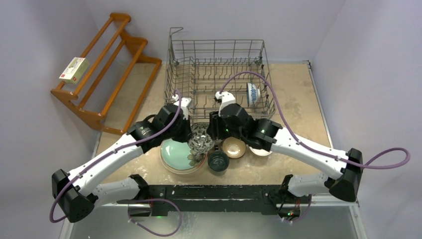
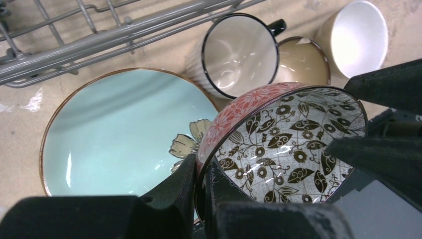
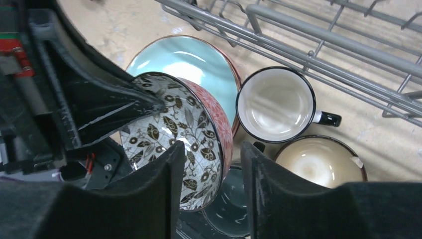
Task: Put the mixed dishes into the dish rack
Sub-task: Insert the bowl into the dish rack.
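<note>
Pinching the rim of the patterned bowl, the left gripper is closed down on it, one finger inside and one outside; the bowl is tilted on edge and appears raised off the table, above the mint plate and just in front of the rack. Right gripper straddles the opposite rim with its jaws parted to a moderate gap; a sliver of space shows between its outer finger and the red wall; it is judged not to be bearing load, so the weight appears to sit with the left arm alone.

Progress: early. Loaded: one small blue-and-white bowl, on edge among the tines at the right of the rack; no other dish shows inside it. Outstanding, all on the table along the rack's near side: mint plate, seemingly lying on another plate of which only the rim shows; black-rimmed mug; beige bowl; white cup; teal mug, partly under the raised bowl.

Step in hand, as judged: a two-arm transfer of the patterned bowl; the right fingers need to close on the rim before the left lets go. Risk noted: a thin-rim pinch on a glazed, tilted bowl may slip or swing.
</note>
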Available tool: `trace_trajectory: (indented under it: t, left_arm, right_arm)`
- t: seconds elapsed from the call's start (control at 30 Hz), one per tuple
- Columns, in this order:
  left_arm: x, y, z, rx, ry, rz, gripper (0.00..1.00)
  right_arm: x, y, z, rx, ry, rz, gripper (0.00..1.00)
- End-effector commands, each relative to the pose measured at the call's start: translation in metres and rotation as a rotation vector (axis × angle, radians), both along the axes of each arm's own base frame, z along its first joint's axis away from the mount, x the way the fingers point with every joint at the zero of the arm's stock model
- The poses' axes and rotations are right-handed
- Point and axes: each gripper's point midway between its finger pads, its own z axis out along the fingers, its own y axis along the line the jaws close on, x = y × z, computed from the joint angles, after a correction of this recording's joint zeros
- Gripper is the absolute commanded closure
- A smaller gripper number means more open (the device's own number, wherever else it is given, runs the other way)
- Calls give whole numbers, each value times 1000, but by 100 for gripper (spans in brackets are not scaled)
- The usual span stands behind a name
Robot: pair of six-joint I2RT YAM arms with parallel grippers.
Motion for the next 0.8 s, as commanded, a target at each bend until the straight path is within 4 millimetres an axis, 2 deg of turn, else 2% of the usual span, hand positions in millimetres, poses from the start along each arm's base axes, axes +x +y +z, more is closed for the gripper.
trace_trajectory:
  t: [0.0,0.1,0.27,0.47,0.57,0.77]
  left_arm:
    - [2,-21,38,-149,-98,-75,100]
    - [8,-22,49,-190,-125,-79,100]
    - [20,-13,65,-323,-134,-97,100]
    - [16,-23,90,-479,-173,-181,100]
    - [14,-26,93,-527,-167,-210,100]
    - [9,-28,109,-603,-209,-239,100]
  right_arm:
    - [-7,11,47,210,-64,38,43]
    - [-11,9,53,249,-84,54,24]
    - [-20,6,62,315,-95,81,3]
    - [-31,3,81,434,-119,114,1]
    - [-34,3,90,500,-123,109,1]
    - [-31,-5,99,594,-119,33,1]
